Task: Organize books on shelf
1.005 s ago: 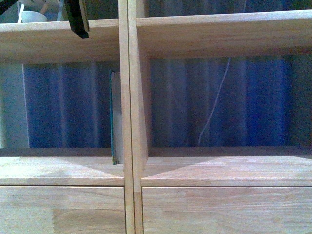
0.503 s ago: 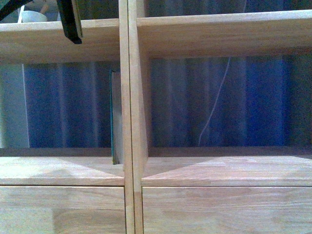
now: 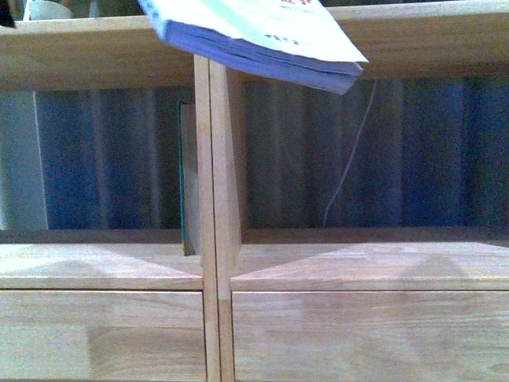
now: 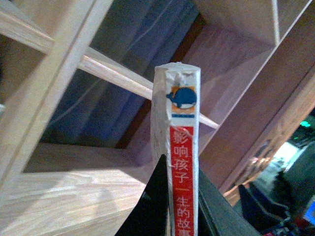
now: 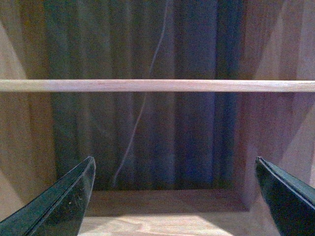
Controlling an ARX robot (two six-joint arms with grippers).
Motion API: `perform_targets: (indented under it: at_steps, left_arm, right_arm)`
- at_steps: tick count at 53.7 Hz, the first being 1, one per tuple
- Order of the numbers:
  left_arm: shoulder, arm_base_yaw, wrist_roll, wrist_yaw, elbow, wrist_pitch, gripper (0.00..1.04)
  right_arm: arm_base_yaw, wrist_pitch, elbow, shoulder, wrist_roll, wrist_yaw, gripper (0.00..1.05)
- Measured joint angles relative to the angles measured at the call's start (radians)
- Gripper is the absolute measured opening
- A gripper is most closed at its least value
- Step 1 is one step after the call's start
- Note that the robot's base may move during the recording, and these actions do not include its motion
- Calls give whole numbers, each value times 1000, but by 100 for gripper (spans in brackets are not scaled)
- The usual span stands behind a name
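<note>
Change since the earlier front view: the dark finger seen at the upper left is gone from that spot, and the white paperback now juts into the top of the frame. It lies tilted, cover up, its page edge crossing in front of the central divider. The framing has also shifted slightly.

Left pincer: clamped on the white paperback. My left wrist view shows the red-and-white spine standing between the two dark fingers, which press on either side.

Right pincer: spread wide and empty, facing into an open compartment.

Teal book: standing upright in the left-column compartment of the shelf, flat against the central divider. It appears already placed.

Step in hand, by my judgement: carrying the white paperback toward a compartment. It is still in the air, above the level of the teal book, and not yet set down.

Next move calls for bringing the paperback down below the upper board, turning it upright, and sliding it in without catching the divider's front edge. If it goes beside the teal book, it must not knock that book over.
</note>
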Motion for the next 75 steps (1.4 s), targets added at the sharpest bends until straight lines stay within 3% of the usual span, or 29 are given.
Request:
perform_targets:
  at_steps: [12, 18, 27, 31, 36, 47, 51, 59, 75]
  left_arm:
    - [-169, 140, 298, 45, -72, -101, 7]
    - [-307, 254, 476, 91, -184, -124, 7]
    - [-364, 328, 634, 114, -300, -92, 7]
    - [-359, 339, 702, 89, -339, -57, 7]
    - [-335, 343, 759, 73, -361, -39, 7]
    - [-232, 324, 883, -11, -360, 39, 7]
    - [-183, 309, 932, -40, -344, 71, 7]
    - [-93, 291, 1018, -68, -291, 98, 7]
    - [120, 270, 1138, -148, -171, 190, 7]
  right_arm:
    - [-104, 24, -109, -13, 28, 13, 98]
    - [-111, 10, -150, -20, 39, 43, 98]
    - [-119, -19, -144, -32, 48, 9, 96]
    - [-146, -257, -111, -74, 58, -185, 85]
    - [-141, -391, -164, -131, 62, -284, 72]
    - [-116, -353, -329, -217, 64, -265, 41]
    - [-63, -339, -378, -253, 66, -196, 28]
    - [-30, -317, -463, -315, 66, -186, 3]
    - [-29, -314, -574, -431, 69, -184, 3]
